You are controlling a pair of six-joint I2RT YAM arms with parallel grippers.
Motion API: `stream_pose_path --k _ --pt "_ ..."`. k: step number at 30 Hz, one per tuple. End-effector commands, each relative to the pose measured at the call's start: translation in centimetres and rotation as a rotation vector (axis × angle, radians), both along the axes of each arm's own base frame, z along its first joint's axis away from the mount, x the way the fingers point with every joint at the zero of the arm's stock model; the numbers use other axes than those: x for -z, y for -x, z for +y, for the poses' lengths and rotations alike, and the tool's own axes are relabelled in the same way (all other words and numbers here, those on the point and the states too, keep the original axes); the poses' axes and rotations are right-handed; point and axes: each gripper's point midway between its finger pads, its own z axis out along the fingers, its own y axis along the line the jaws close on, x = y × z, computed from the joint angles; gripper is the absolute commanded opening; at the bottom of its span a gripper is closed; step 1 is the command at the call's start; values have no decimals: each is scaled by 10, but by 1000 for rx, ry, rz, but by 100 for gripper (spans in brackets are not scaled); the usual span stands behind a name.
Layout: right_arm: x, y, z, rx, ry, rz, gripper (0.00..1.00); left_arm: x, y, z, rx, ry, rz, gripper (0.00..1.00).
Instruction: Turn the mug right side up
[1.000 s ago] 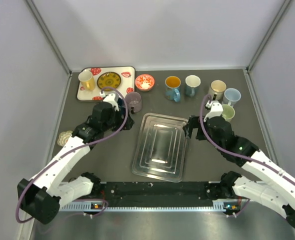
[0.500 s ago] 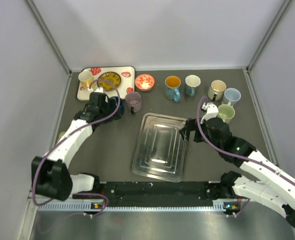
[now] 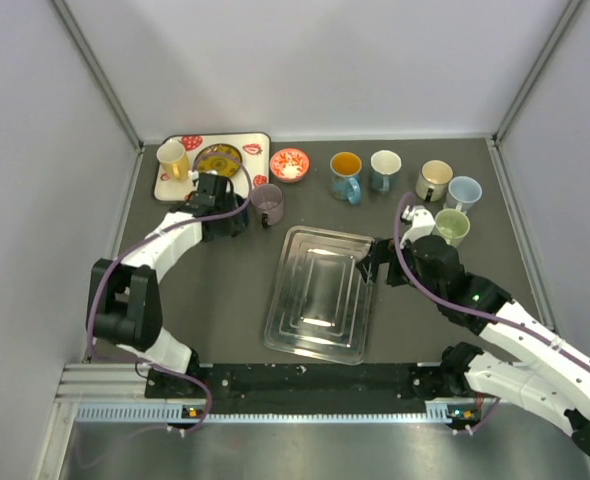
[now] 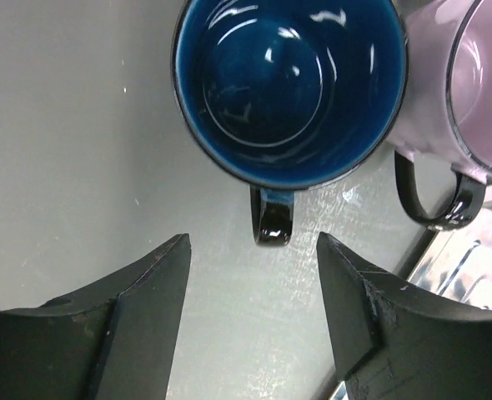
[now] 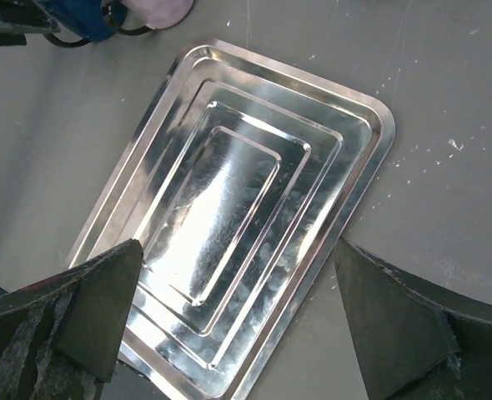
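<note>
A dark blue mug stands with its mouth up in the left wrist view, its black handle pointing at my left gripper. That gripper is open and holds nothing; the handle's tip sits just beyond its fingertips. In the top view my left gripper covers this mug, right beside a pink mug. The pink mug touches the blue one on its right. My right gripper hangs open and empty over a steel tray.
The steel tray lies mid-table. At the back left, a strawberry-patterned tray carries a yellow mug and a plate. A red bowl sits beside it. Several upright mugs stand at the back right.
My left arm's elbow has swung in to the right and back, while its wrist stayed by the pink mug. The right gripper edged slightly left over the steel tray.
</note>
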Motion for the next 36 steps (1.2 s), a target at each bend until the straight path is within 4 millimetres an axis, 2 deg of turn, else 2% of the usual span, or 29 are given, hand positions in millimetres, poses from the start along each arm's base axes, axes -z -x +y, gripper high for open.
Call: stream_pose_path --k 1,3,10,19,26,27,29,31,36 --pt "-8 -6 2 -2 -19 -35 99 -19 -28 6 8 -60 -71 66" --pt "-6 -6 3 -4 -16 -31 99 -22 -35 5 22 -73 -76 63" --pt "-2 -6 3 -7 -2 -28 99 -7 -42 8 20 -106 -32 49" --pt "-1 -7 2 -4 3 -29 99 4 -47 12 22 -140 -12 43" --pt "3 -6 2 -3 6 -17 99 4 -47 13 27 -146 -8 26" --pt "3 -7 3 -1 6 -14 99 3 -47 13 25 -148 -8 20" --pt "4 -7 3 -1 4 -11 99 5 -46 13 25 -149 -3 15" --pt "5 -7 4 -1 3 -6 99 4 -44 15 21 -153 -4 1" --pt "7 -6 4 -3 5 -4 99 -1 -42 17 15 -149 -18 0"
